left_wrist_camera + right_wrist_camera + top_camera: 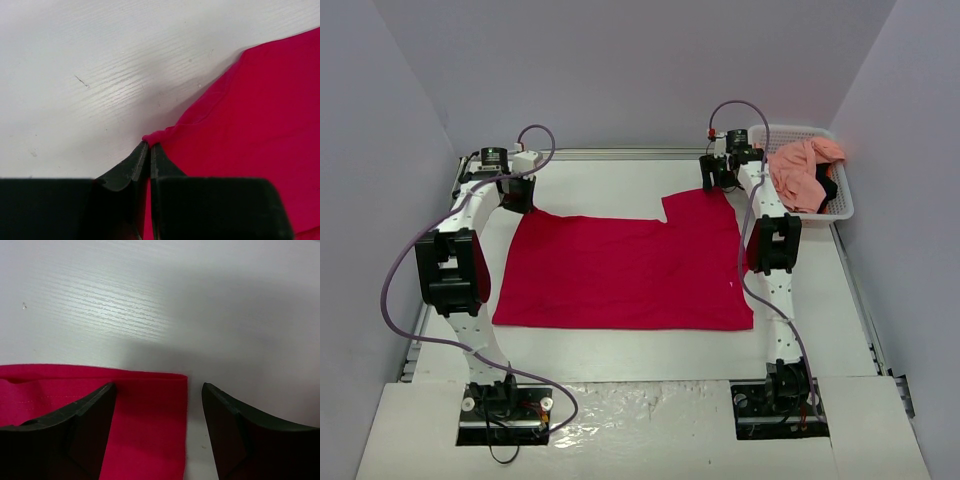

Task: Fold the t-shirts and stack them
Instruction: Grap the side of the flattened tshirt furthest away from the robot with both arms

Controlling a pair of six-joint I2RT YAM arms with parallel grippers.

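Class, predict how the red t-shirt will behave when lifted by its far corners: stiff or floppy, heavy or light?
Probably floppy: the red t-shirt bunches where the left gripper pinches it. Likely light: its edge looks thin.

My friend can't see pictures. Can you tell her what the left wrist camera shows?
The left gripper is pinched shut on a bunched corner of the red shirt, which spreads to the right over the white table.

Left arm [450, 265] jaws pinch together, right arm [772, 243] jaws stand apart.
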